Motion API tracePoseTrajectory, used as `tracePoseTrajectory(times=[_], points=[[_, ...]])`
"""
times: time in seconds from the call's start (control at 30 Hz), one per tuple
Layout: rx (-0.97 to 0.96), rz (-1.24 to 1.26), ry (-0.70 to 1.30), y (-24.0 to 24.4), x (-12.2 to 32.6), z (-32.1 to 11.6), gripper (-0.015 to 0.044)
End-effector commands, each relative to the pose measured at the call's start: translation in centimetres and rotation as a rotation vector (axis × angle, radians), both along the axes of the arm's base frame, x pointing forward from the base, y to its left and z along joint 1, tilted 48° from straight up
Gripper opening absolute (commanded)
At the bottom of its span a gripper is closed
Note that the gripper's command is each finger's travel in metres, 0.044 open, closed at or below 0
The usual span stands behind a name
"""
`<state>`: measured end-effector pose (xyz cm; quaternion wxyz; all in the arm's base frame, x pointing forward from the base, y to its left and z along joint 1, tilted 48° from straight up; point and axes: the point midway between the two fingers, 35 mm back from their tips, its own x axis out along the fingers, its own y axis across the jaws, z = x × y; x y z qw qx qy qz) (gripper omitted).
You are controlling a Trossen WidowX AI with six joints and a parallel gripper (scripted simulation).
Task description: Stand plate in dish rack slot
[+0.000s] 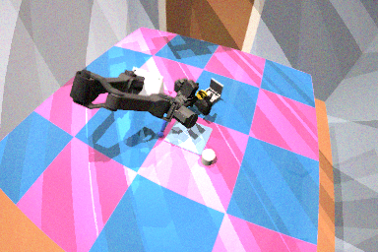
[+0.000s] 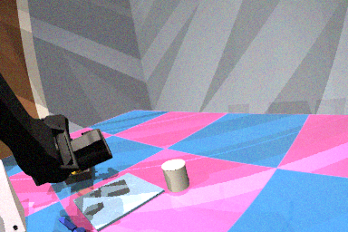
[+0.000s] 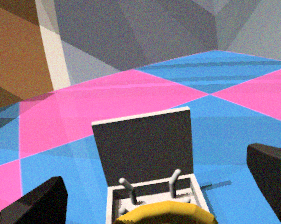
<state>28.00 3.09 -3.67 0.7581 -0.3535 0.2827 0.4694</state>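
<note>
The gripper is open, its dark fingers wide apart on either side of the yellow plate. The plate's upper rim shows at the bottom of the wrist view, touching neither fingertip there. It looks upright at the near part of the dish rack, in front of two grey rails. The rack has a white base and a tall dark end panel. The plate's lower edge is hidden, so its exact slot cannot be told. In the exterior view the arm hides most of plate and rack.
A pale blue flat board lies on the near side of the arm. A whitish cylinder stands beside it. A small blue object lies at its other side. A white block stands behind the arm.
</note>
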Motion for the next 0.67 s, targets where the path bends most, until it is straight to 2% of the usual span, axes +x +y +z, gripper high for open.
tracePoseTrajectory(times=[0.0,0.1,0.27,0.63], points=[[0.002,0.005,-0.013,3.3,0.3,3.1,0.0400],[0.016,0.003,-0.018,5.6,0.5,5.1,0.0400],[0.013,-0.010,0.000,5.9,0.6,5.2,0.0400],[-0.094,-0.229,0.273,6.9,-0.3,5.1,0.0400]])
